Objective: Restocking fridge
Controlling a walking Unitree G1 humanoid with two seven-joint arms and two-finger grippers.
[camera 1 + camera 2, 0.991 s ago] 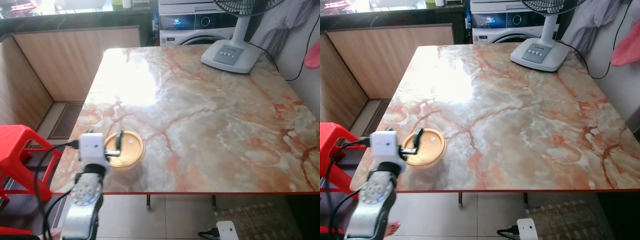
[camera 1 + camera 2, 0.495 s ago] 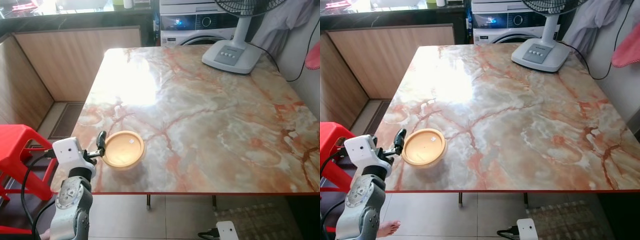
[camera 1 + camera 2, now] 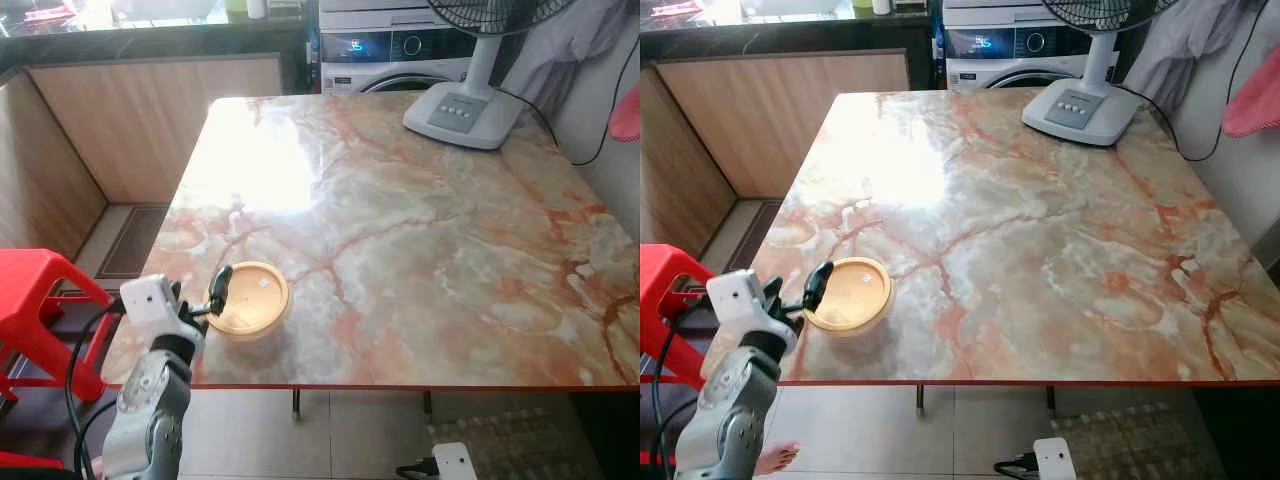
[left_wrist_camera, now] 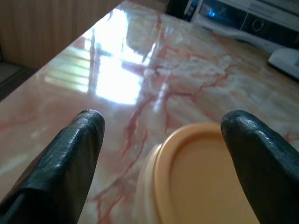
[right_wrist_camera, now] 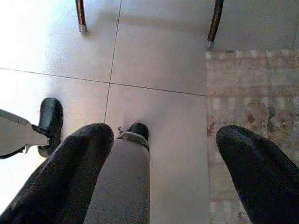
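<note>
1 round container (image 3: 248,299) with an orange lid is seen on the marble table (image 3: 420,230), close to the table's near edge. It stands upright with the flat lid facing up; being round, no long axis can be made out. The left gripper (image 4: 163,154) is held at the container's near-left side, its 2 black fingers (image 4: 70,154) spread wide, with the container's rim lying just ahead of them and partly between them in the left wrist view. From the head views, 1 fingertip is seen just beside the lid's left edge; whether it touches cannot be told. Nothing is gripped.

The right gripper (image 5: 159,172) is hung low over the tiled floor (image 5: 159,56), its 2 fingers also spread wide and holding nothing; 2 table legs and a patterned rug (image 5: 252,93) are seen beyond it.

Far beyond the left gripper, at the table's opposite corner, 1 fan base (image 3: 465,105) is placed. 1 red stool (image 3: 35,300) stands to the gripper's left, off the table.
</note>
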